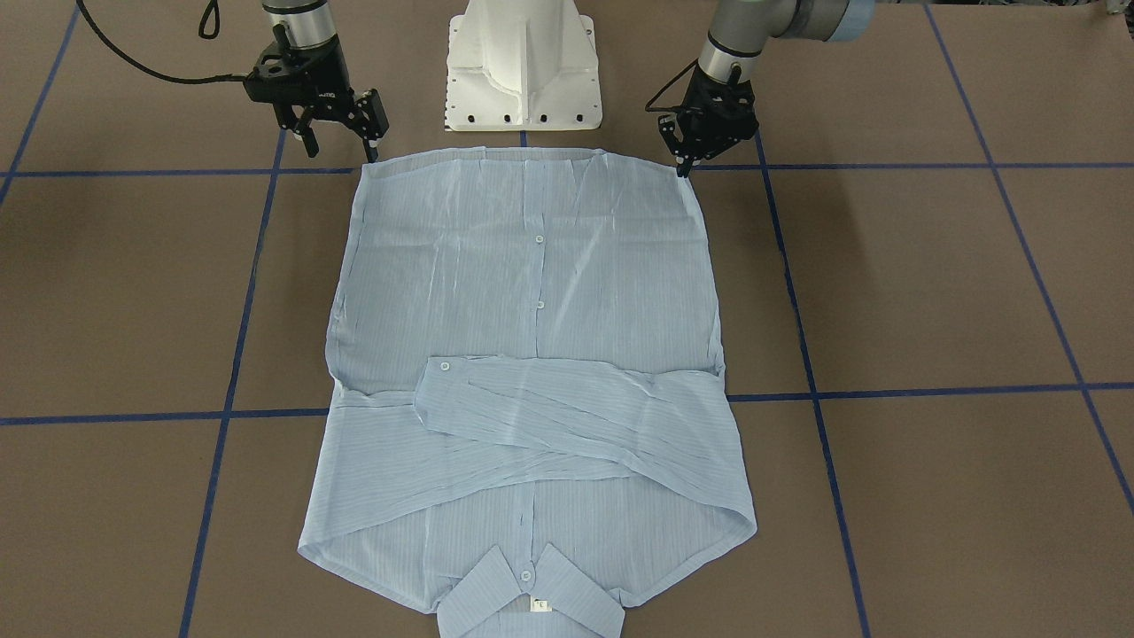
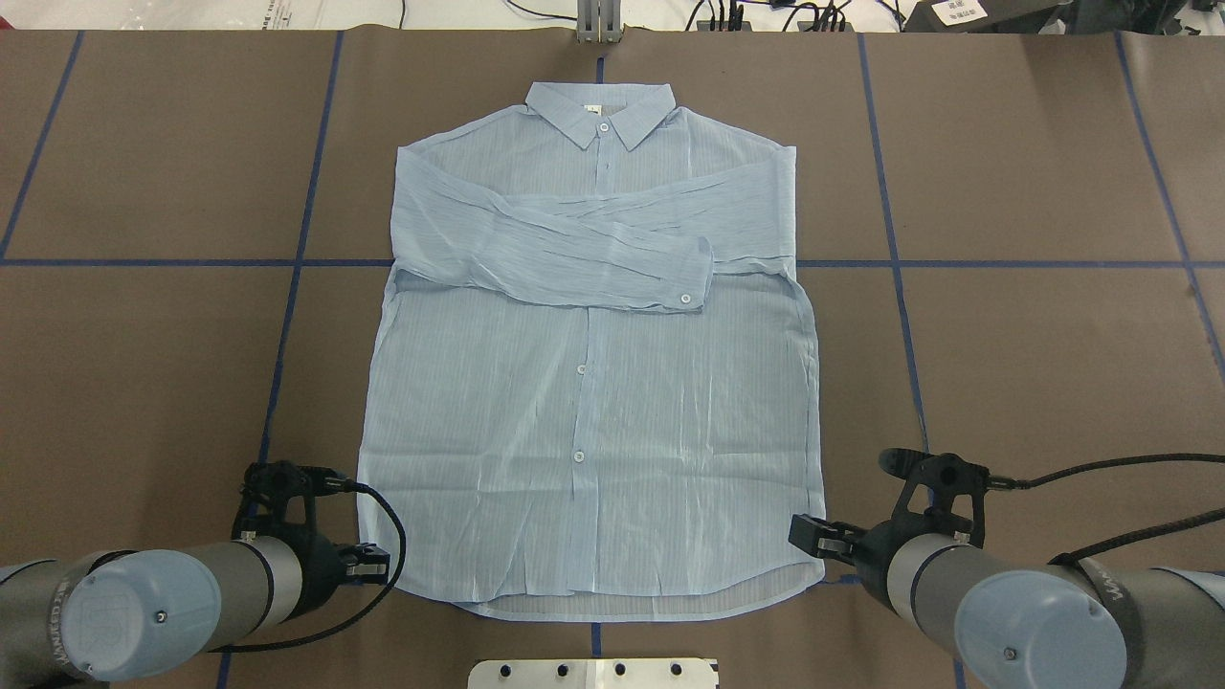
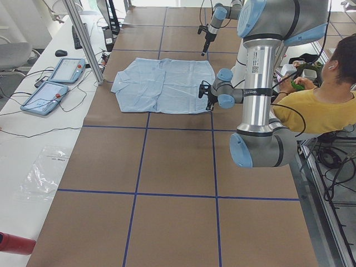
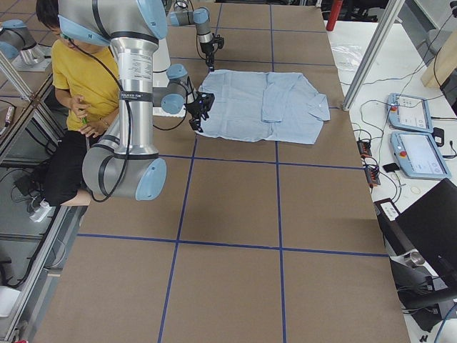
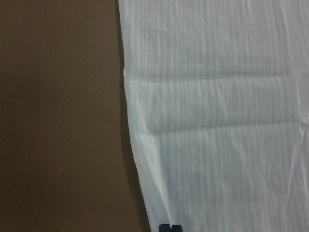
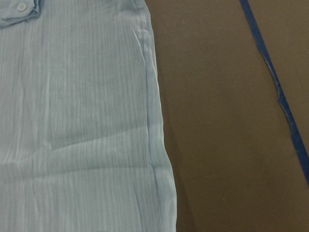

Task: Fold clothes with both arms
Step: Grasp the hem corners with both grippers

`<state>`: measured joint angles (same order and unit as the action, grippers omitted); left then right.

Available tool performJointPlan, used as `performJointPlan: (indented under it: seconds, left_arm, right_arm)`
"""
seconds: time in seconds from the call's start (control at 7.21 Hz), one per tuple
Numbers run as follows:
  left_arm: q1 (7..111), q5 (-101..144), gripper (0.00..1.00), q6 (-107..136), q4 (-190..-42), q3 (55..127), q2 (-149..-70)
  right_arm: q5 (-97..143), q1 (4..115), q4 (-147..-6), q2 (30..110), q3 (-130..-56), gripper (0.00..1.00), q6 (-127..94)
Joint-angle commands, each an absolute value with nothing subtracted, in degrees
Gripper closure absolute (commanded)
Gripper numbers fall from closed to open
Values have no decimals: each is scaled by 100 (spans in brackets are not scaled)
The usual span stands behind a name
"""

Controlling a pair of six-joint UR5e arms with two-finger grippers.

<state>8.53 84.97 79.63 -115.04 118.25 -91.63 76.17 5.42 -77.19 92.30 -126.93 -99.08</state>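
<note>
**Shirt lying collar-away, claws at both hem corners**

The shirt (image 2: 593, 402) is lying flat and button-side up in the middle of the brown surface (image 2: 1034, 364). Its long axis is running straight out from the robot, with the collar (image 2: 600, 110) pointing to the far edge and the hem (image 2: 593, 603) lying just before the white pedestal base (image 1: 523, 66). Both sleeves (image 2: 574, 249) are lying crossed over the chest, with one buttoned cuff (image 2: 684, 299) on top.

The right claw (image 1: 342, 152) is hanging just above its hem corner with its fingers spread apart. The left claw (image 1: 684, 164) is reaching down to the opposite corner. The left wrist view is showing its fingertips (image 5: 166, 227), which are drawn together at the shirt's side edge. Whether any cloth is lying between them is unclear.

The right wrist view is showing no fingers, only the shirt's edge and a strip of blue tape (image 6: 275, 87). The side views alone are showing a person in a yellow top (image 3: 317, 105) sitting behind the robot.
</note>
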Motion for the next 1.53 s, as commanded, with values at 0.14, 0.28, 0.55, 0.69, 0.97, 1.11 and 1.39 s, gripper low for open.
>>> performJointPlan:
  seconds: [0.14, 0.28, 0.55, 0.69, 0.97, 1.11, 1.39]
  left_arm:
    - [853, 8210, 100, 7963, -11514, 11856, -9211]
    - [853, 8200, 100, 7963, -11514, 11865, -9211]
    - [844, 8086, 100, 7963, -11514, 11926, -9202]
    - [844, 8086, 100, 7963, -11514, 11944, -9193]
    - [844, 8086, 100, 7963, -11514, 11953, -9193]
    - [844, 8086, 100, 7963, -11522, 11953, -9193]
    - [844, 8086, 100, 7963, -11514, 11953, -9193]
  right_arm:
    - [6919, -59, -7057, 9536, -12384, 34, -10475]
    - [6908, -122, -7066, 9527, -12375, 48, -10477]
    - [6777, -228, -7066, 9484, -12218, 48, -10477]
    - [6724, -272, -7066, 9431, -12147, 48, -10477]
    - [6654, -316, -7075, 9309, -12050, 48, -10477]
    - [6653, -334, -7075, 9255, -11954, 49, -10477]
    - [6653, -334, -7075, 9211, -11944, 68, -10477]
